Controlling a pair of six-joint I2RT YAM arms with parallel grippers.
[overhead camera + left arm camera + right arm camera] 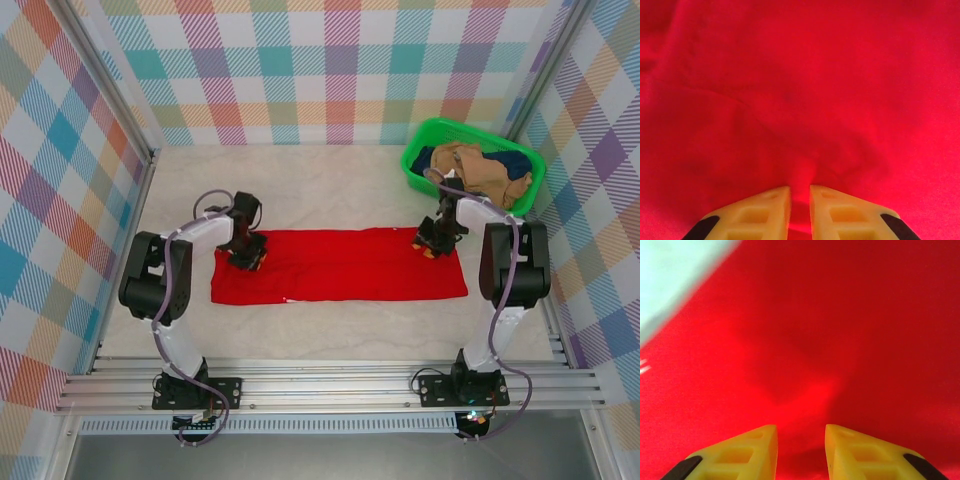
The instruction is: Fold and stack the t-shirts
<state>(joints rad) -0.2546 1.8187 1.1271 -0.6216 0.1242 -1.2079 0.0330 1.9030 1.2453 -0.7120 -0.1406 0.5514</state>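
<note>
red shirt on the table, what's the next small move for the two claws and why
Probably close both claws on the cloth, together, ready to fold the far edge over. The red shirt lies flat in a long strip; the left claw is part open over the cloth near its far left corner, and the right claw is part open just above the cloth near the far right.
</note>
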